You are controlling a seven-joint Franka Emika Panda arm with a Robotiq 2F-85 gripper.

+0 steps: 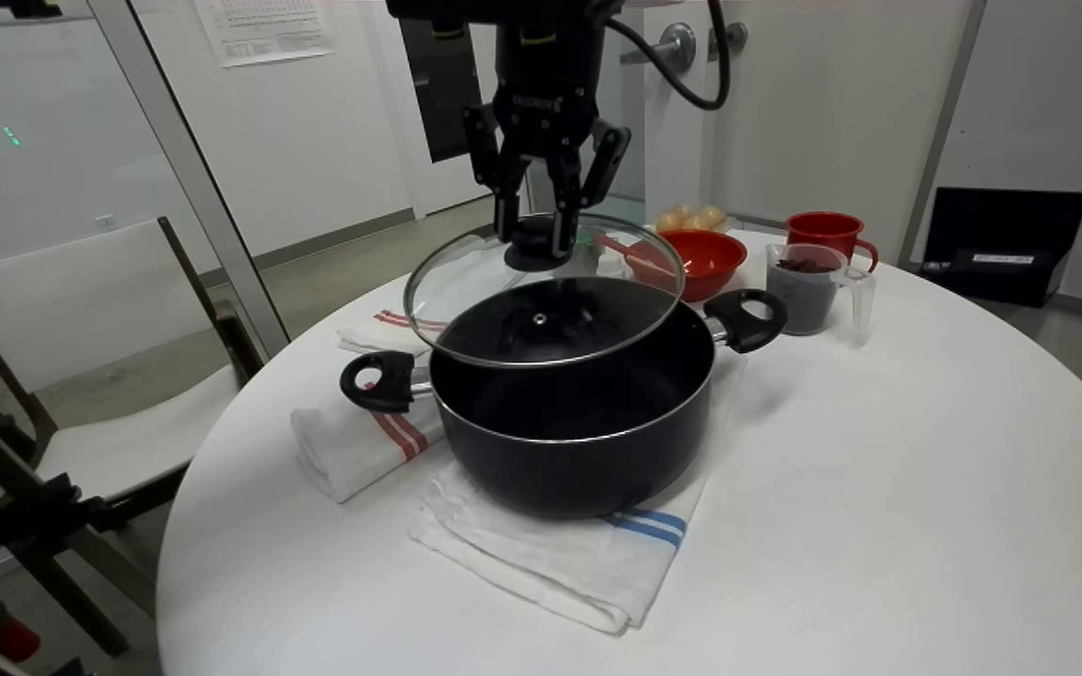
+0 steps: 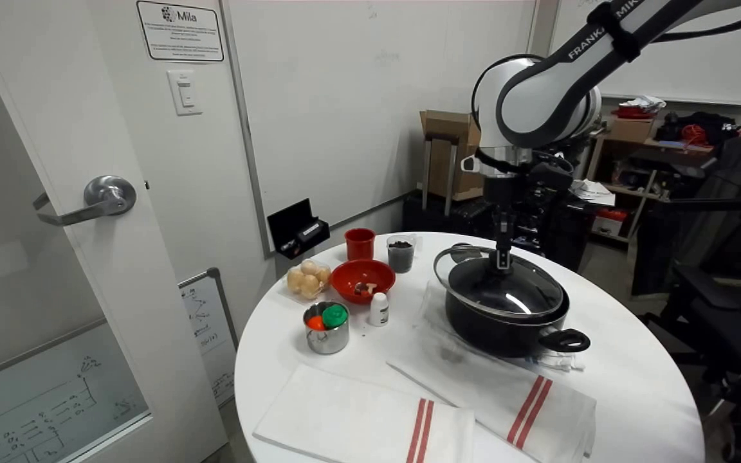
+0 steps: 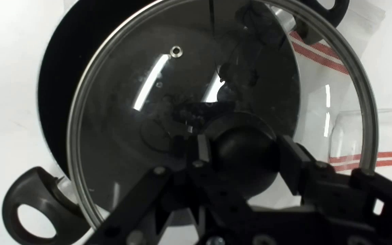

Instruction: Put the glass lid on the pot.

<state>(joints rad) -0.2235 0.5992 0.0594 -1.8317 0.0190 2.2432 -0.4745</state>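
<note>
The glass lid is a clear disc with a metal rim and a black knob; it also shows in an exterior view and in the wrist view. My gripper has its fingers on both sides of the knob and is shut on it. The lid hangs tilted over the black pot, off-centre, leaving part of the opening uncovered. The pot also shows in an exterior view and the wrist view. I cannot tell whether the lid's edge touches the pot's rim.
The pot stands on a folded towel; more striped towels lie beside it. A red bowl, red mug, measuring cup, white bottle, metal cup and egg-like items stand nearby. The pot's handles stick out.
</note>
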